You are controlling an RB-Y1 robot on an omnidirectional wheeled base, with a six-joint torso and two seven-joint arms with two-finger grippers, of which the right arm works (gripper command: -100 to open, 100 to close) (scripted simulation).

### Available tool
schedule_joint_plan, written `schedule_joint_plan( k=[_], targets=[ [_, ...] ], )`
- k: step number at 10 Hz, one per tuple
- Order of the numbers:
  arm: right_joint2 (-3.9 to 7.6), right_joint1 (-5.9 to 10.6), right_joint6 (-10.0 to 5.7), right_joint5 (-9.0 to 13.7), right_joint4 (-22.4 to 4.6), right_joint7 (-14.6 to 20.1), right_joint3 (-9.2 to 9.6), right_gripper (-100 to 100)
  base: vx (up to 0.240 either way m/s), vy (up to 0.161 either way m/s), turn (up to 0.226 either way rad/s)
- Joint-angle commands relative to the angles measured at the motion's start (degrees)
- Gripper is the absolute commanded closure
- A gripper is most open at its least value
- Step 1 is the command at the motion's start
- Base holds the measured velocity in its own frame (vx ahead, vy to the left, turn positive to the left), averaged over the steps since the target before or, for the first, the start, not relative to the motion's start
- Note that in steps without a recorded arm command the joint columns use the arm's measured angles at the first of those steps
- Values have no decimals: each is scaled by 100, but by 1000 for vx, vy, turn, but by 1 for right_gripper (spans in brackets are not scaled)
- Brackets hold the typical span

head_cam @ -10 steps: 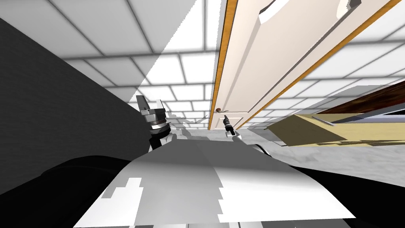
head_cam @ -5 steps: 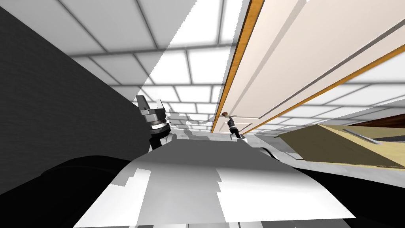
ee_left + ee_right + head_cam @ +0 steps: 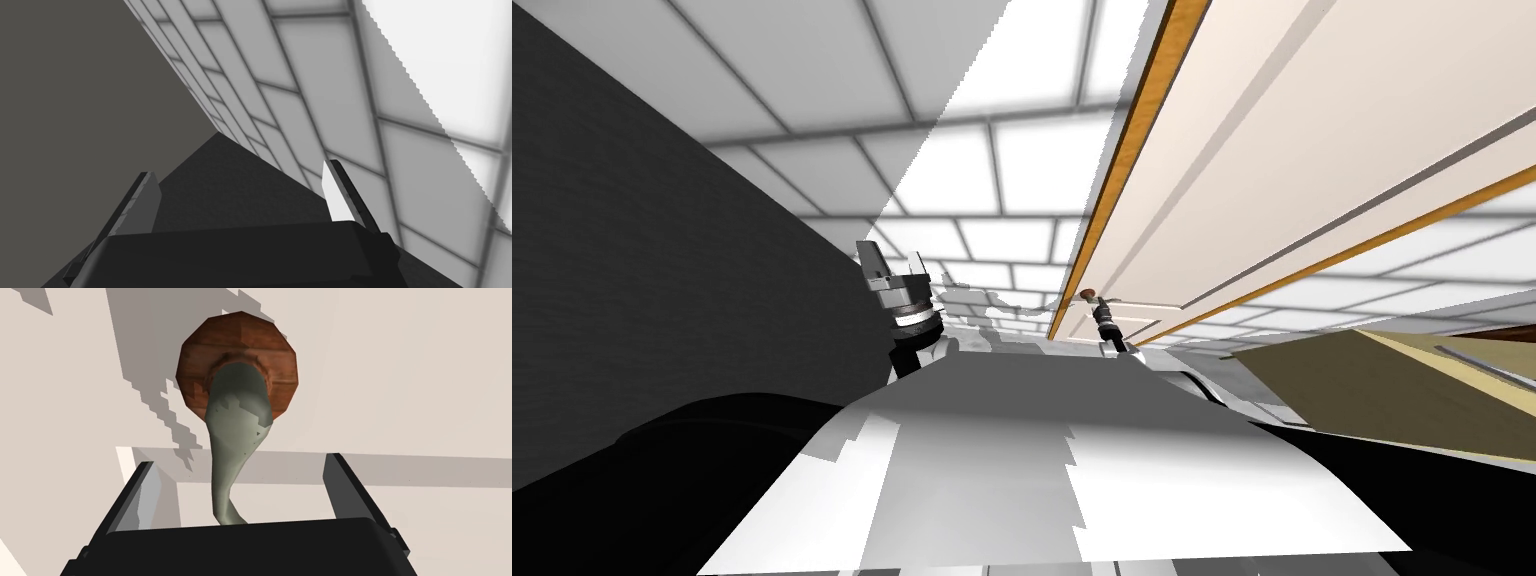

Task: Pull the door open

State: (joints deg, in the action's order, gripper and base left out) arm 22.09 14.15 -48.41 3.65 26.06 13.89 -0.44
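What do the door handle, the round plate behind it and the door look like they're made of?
Handle: dull grey-green, smooth, perhaps metal. Round plate: reddish brown with grain-like streaks, likely wood. Door: flat matt cream, material unclear.

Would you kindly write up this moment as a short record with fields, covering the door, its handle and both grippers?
door: cream, panelled, with an orange-brown edge
handle: grey-green lever on a round brown plate
right gripper: open, one finger on each side of the lever, neither touching it
left gripper: open, holding nothing, raised at my left beside a dark wall
task stage: lever lies between the right fingers, grasp not yet closed
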Motion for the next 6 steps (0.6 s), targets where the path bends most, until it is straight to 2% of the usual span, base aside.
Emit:
schedule_joint_plan(
  k=[1, 2, 4, 5, 6],
  targets=[
    [42, -109, 92, 7, 213, 35, -7, -100, 51, 11, -25],
    [187, -196, -2, 51, 160, 137, -59, -100, 144, 23, 142],
    [171, -174, -33, 45, 120, 126, -51, -100, 102, 6, 50],
    [171, -174, -33, 45, 120, 126, -51, 100, 0, 0, 0],
    [171, -174, -33, 45, 120, 126, -51, 100, -17, -1, -3]
  ],
)
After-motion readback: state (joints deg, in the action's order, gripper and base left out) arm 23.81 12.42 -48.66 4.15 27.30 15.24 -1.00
